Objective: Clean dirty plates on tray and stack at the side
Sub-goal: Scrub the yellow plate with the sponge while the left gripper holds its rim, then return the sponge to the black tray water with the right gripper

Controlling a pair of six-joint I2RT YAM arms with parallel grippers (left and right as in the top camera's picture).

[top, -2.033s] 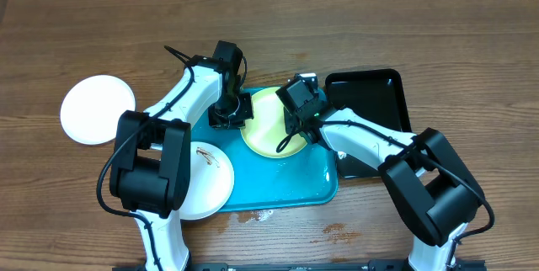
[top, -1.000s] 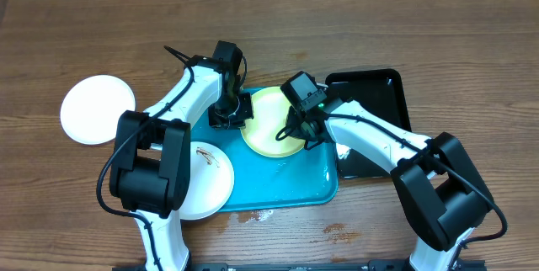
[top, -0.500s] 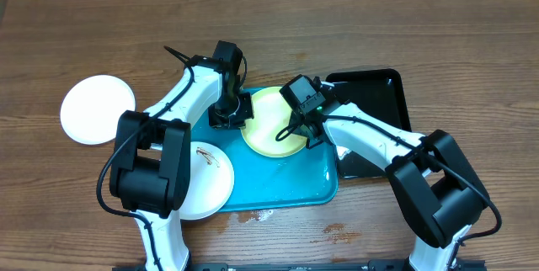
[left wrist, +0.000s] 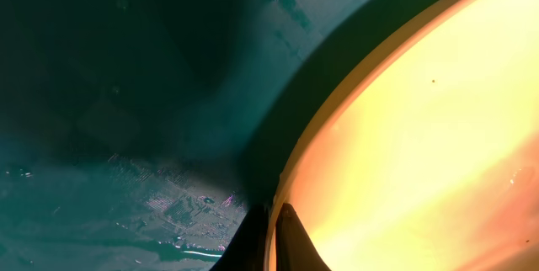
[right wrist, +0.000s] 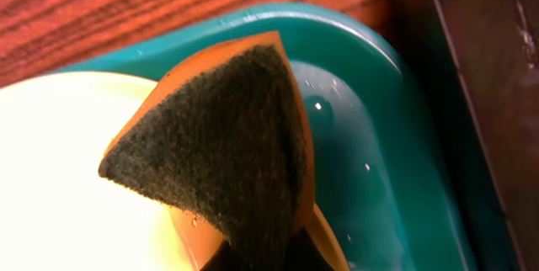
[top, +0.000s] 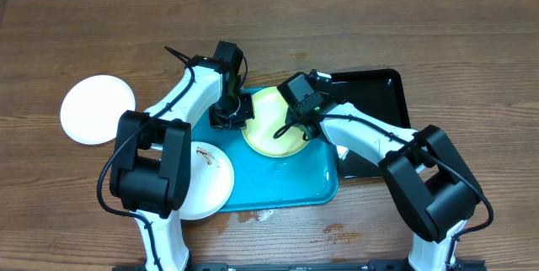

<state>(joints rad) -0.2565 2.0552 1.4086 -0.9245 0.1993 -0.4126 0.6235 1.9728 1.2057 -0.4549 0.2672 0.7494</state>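
**Both arms at the yellow-green plate on the turquoise tray**

From overhead, each wrist housing covers its own fingertips, and the left arm hides part of a smeared white plate (top: 210,183). That plate overlaps the near-left corner of the turquoise tray (top: 290,185).

In the left wrist view only the finger ends show at the bottom edge. The left gripper (left wrist: 271,236) is closed there, pinching the rim of the yellow-green plate (top: 268,128), which is cut off at the frame's right.

In the right wrist view the right gripper (right wrist: 257,258) is mostly hidden beneath an orange sponge (right wrist: 223,136) with a dark scouring face. It is clamped on the sponge, which sits over the plate's edge at the tray's far-right corner.

A second white plate (top: 97,109) lies on the wooden surface (top: 101,35), well left of the tray. A black tray (top: 375,94) lies just beside the turquoise tray's right side.
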